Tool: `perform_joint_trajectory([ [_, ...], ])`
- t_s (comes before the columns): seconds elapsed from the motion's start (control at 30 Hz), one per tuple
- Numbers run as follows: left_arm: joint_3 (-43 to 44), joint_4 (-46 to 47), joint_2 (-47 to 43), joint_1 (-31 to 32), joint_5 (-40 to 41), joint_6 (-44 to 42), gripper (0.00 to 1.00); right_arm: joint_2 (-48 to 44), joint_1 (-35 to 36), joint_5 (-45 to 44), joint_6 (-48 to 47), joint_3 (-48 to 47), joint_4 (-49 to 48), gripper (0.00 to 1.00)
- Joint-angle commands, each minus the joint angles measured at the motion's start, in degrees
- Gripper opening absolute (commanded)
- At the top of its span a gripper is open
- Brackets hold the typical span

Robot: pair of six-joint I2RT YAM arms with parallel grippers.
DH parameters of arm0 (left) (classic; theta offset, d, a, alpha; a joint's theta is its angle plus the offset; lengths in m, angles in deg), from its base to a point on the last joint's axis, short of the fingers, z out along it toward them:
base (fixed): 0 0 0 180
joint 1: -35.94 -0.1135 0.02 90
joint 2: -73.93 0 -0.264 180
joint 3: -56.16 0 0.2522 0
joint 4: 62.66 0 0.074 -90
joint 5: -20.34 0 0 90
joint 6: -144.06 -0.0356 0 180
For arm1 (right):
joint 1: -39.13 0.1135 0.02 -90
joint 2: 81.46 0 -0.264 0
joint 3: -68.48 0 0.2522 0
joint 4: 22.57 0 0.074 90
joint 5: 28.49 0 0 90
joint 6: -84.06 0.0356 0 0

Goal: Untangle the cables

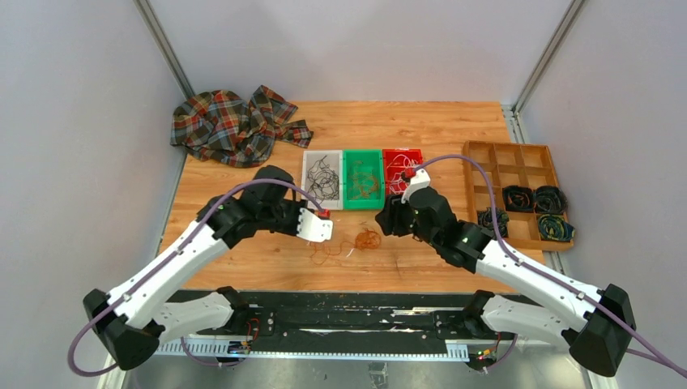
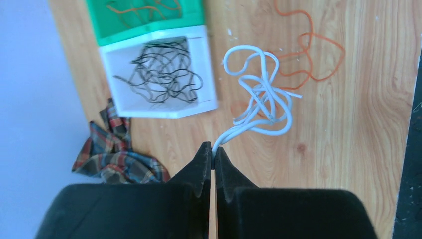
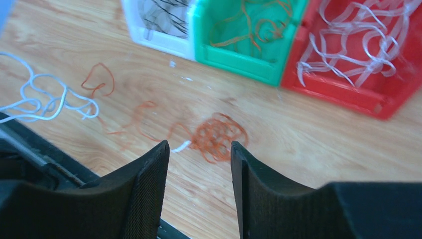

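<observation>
My left gripper (image 2: 214, 158) pinches one end of the thin white looped wire (image 2: 259, 99) hanging above the wooden table (image 2: 348, 174); my right gripper (image 3: 199, 149) hangs spread above the orange-brown wire wad (image 3: 217, 137). Pulling-free step, I judge: next, bring my right gripper over to the lifted white wire

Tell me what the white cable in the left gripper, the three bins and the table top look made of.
White cable: smooth, slightly glossy plastic-looking jacket; it holds springy loops, so probably insulated wire. White bin, green bin, red bin: likely moulded plastic, given uniform colour and thin walls. Table: wood or veneer, showing grain and a knot.
</observation>
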Motion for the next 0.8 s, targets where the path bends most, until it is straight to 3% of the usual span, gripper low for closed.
perform_joint_trajectory([
  [0.0,6.1,-7.2,-3.0,0.4,-1.1,8.3,0.01,-0.9,3.3,5.6,-7.1,-2.8,-11.3,0.49],
  [0.3,21.5,-15.1,1.1,0.5,-5.8,24.4,0.01,0.5,13.8,7.6,-15.5,-4.6,-28.1,0.51],
  [0.53,23.1,-15.6,0.4,0.4,-8.0,30.3,0.01,5.6,19.4,7.0,-17.8,-6.6,-37.8,0.51],
  [0.77,25.3,-17.3,1.2,0.4,-9.8,33.6,0.0,11.7,22.3,6.5,-21.3,-10.2,-40.3,0.51],
])
